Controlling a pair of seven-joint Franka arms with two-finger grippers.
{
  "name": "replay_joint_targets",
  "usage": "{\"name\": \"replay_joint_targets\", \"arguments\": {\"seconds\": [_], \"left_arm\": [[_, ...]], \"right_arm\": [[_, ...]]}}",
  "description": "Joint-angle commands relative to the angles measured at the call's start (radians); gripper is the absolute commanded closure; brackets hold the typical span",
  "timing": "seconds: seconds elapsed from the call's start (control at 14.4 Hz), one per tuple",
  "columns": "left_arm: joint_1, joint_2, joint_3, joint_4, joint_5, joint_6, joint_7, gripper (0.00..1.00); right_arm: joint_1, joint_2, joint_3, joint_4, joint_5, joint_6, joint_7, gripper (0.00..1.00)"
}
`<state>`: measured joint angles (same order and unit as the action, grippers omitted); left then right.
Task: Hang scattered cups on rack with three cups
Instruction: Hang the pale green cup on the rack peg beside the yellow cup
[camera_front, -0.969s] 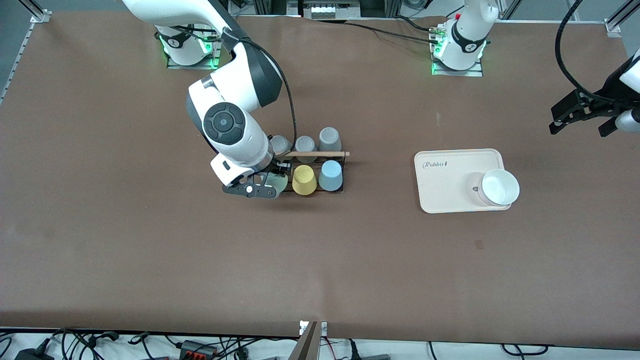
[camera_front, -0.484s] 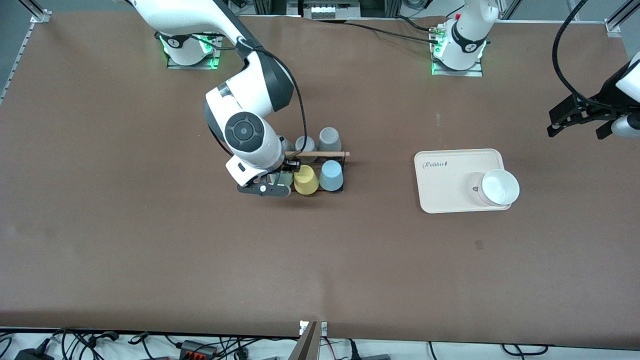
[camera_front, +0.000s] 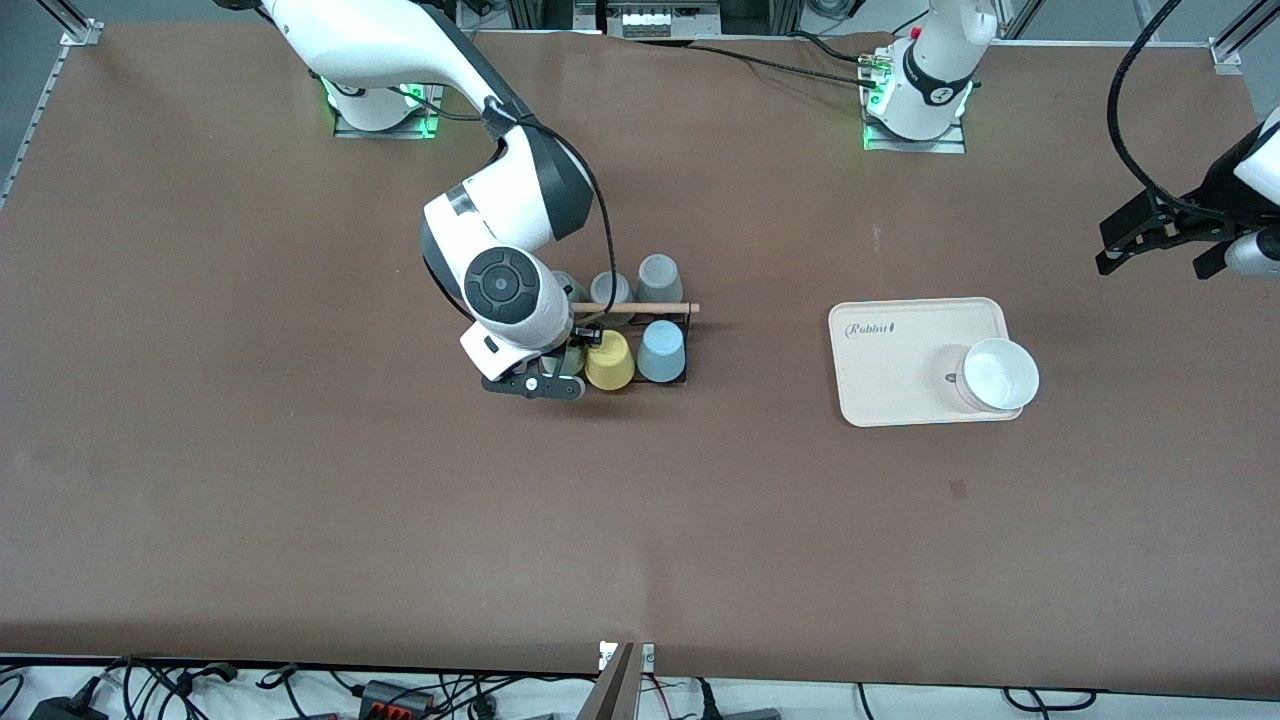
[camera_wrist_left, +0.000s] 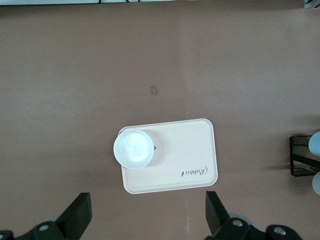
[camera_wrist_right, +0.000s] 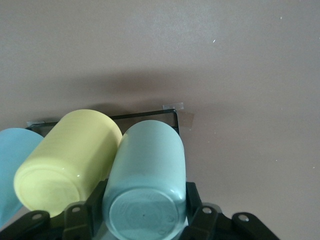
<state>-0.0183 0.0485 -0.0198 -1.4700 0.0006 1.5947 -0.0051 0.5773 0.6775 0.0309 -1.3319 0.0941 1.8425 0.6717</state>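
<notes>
Fingers, right arm: the right gripper was closed on the mint green cup, one black finger pressed to each side of the cup near its base, which pointed up toward the wrist camera.
Fingers, left arm: the left gripper was spread wide and empty, waiting high over the table at the left arm's end, with the cream tray and the white bowl on it below.
Mint cup position: upside down at the rack, in the row nearer the front camera, at the end toward the right arm; it was just beside the yellow cup, whether touching could not be told.
Light blue cup: already seated in that same row, at the end toward the left arm.
Grey cups: in the row farther from the camera.
Peg contact: hidden by the wrist; seating could not be confirmed.
Doing the step well: probably lower the cup straight along its peg, keeping it off the yellow cup.
Release: likely best to part the fingers only once the cup rested on the peg, then lift straight up.
Risk: a sideways pull could tip the neighbour or shift the light rack.
</notes>
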Motion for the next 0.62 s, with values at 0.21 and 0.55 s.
{"name": "replay_joint_targets", "arguments": {"seconds": [0.21,0.55], "left_arm": [[-0.005,0.007,0.001,0.03,-0.011,-0.021,-0.01,0.0],[0.004,0.01,0.003,0.027,-0.013,-0.022,-0.01,0.0]], "right_arm": [[0.006,0.016,-0.008,0.036,0.01,-0.043,0.023,0.0],[-0.02,-0.003,-0.023,0.158,0.007,-0.184,0.02,0.0]]}}
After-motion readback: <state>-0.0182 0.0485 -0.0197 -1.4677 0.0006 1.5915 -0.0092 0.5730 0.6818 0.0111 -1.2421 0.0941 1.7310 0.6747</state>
